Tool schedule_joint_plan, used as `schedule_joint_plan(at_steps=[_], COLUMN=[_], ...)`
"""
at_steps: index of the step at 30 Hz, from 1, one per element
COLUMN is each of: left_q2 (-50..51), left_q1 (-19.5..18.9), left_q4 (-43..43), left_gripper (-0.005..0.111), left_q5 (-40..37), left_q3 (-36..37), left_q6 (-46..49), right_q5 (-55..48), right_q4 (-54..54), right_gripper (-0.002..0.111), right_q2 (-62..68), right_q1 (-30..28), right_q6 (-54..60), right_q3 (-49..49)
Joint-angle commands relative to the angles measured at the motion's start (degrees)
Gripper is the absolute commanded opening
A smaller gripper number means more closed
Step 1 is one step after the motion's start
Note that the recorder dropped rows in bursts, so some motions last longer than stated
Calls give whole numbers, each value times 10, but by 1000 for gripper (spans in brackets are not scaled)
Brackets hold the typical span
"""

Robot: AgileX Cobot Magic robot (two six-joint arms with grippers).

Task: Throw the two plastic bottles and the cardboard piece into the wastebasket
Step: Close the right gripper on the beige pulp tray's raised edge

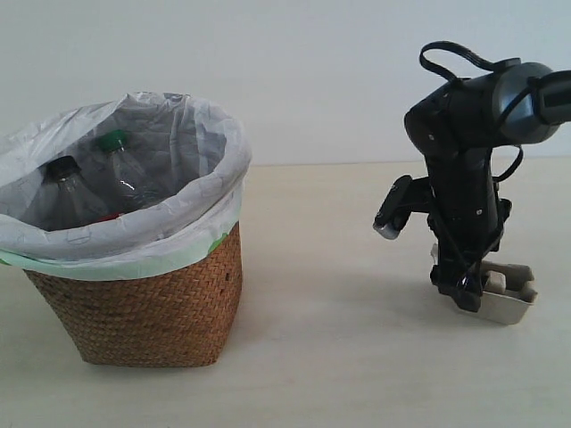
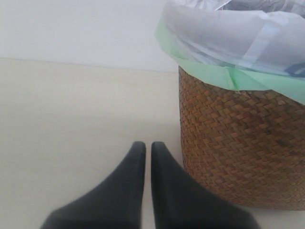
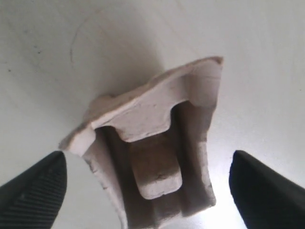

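The wastebasket (image 1: pixel 147 312), brown wicker with a white bag over its rim, stands on the left of the exterior view. Both plastic bottles stand inside it: the green-capped one (image 1: pixel 114 147) and the black-capped one (image 1: pixel 64 178). On the right, the beige cardboard piece (image 1: pixel 510 296) lies on the table. My right gripper (image 1: pixel 468 290) points down over it, open; in the right wrist view the cardboard piece (image 3: pixel 157 157) lies between the two wide-spread fingers, touching neither, around the gripper's midpoint (image 3: pixel 148 181). My left gripper (image 2: pixel 144 145) is shut and empty, low beside the wastebasket (image 2: pixel 238 148).
The pale tabletop (image 1: pixel 339 357) stretches between basket and right arm. A white wall (image 1: pixel 312 71) runs behind the table.
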State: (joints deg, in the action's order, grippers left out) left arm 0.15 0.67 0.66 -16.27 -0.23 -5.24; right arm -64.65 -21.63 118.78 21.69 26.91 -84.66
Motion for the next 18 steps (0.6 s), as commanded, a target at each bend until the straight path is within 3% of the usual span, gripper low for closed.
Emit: schedule_joint_plan(at_steps=[1, 18], left_q2=[-1, -1], left_q1=[-1, -1], left_q4=[3, 3], left_gripper=[4, 4], left_q5=[4, 4], left_q3=[2, 2], left_q6=[-3, -3], right_q5=[7, 24], right_q4=[1, 27], right_gripper=[82, 82], right_q2=[-3, 3], right_q1=[-6, -6], right_q6=[7, 22], right_q3=[0, 0])
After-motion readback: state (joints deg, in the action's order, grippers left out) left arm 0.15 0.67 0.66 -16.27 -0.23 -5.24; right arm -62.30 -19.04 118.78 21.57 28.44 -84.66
